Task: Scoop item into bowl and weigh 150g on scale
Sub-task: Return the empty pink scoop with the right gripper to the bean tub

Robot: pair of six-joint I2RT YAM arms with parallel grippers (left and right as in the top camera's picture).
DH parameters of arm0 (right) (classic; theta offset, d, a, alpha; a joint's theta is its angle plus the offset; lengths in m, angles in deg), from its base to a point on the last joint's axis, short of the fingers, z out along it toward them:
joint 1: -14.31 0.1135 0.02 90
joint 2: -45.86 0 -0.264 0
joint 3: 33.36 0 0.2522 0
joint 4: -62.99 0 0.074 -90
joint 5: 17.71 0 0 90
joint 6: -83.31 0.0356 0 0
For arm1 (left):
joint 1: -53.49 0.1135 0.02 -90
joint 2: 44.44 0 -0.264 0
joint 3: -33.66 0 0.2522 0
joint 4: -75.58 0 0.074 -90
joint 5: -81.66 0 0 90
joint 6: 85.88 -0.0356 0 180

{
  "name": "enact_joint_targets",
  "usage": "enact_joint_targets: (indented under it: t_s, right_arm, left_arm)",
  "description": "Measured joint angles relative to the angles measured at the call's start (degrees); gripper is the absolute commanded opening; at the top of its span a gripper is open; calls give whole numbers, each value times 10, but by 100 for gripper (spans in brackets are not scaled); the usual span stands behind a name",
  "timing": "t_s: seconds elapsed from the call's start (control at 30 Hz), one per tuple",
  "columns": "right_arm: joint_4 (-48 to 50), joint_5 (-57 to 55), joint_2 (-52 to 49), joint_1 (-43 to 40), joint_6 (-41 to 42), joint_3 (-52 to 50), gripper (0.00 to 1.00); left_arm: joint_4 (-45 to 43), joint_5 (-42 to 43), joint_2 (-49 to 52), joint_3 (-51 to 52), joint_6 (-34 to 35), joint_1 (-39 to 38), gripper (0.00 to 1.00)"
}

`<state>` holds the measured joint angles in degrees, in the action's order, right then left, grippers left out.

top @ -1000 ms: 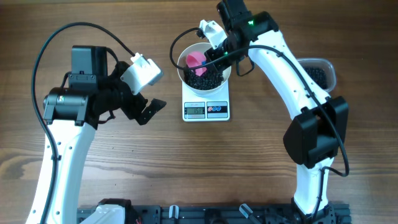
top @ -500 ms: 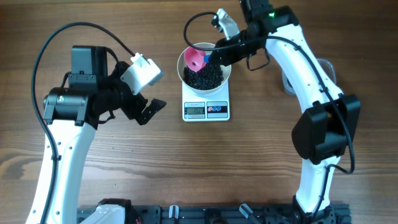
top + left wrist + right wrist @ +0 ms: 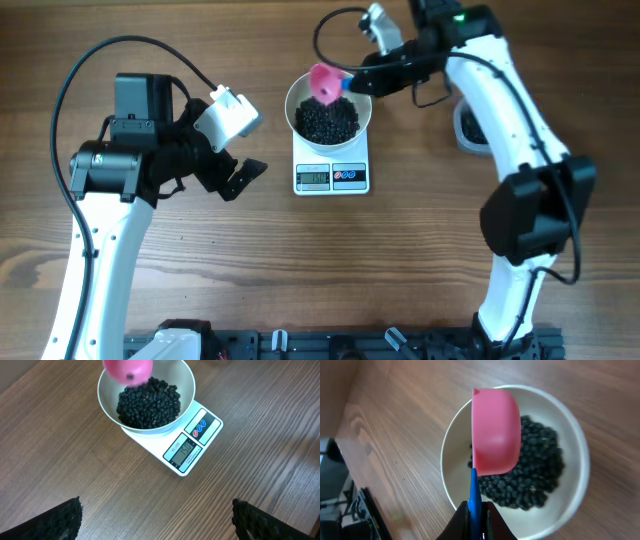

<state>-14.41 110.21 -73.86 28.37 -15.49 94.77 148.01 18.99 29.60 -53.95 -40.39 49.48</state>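
The white bowl (image 3: 292,108) stands on the small white scale (image 3: 331,177) and holds a heap of black beans (image 3: 328,122). My right gripper (image 3: 352,85) is shut on the blue handle (image 3: 475,492) of a pink scoop (image 3: 324,80), which hangs over the bowl's far rim. In the right wrist view the scoop (image 3: 494,430) shows its rounded back; its inside is hidden. My left gripper (image 3: 240,180) stands open above bare wood left of the scale, holding nothing. Its camera sees the bowl (image 3: 188,391), the beans (image 3: 148,403) and the scale (image 3: 192,447), whose display seems to read 150.
A clear plastic tub (image 3: 465,128) sits right of the bowl, mostly hidden under my right arm. A black cable (image 3: 330,25) loops above the bowl's far side. A black rail (image 3: 340,345) runs along the table's near edge.
My right gripper has lifted the pink scoop out of the bowl toward its far right rim, and the arm now covers most of the tub. The left arm has not moved.
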Motion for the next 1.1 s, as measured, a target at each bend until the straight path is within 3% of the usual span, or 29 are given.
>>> enact_joint_targets:
  t_s: [0.23, 0.6, 0.83, 1.1]
  right_arm:
    - [-26, 1, 69, -79, -1, 0, 4]
    - [-200, -3, 91, -253, -103, 0, 4]
    - [-265, -110, 91, -343, -130, 0, 4]
    - [-214, -301, 91, -311, -68, 0, 4]
  left_arm:
    - [0, 0, 0, 0, 0, 0, 100]
    - [0, 0, 0, 0, 0, 0, 100]
    - [0, 0, 0, 0, 0, 0, 100]
    - [0, 0, 0, 0, 0, 0, 100]
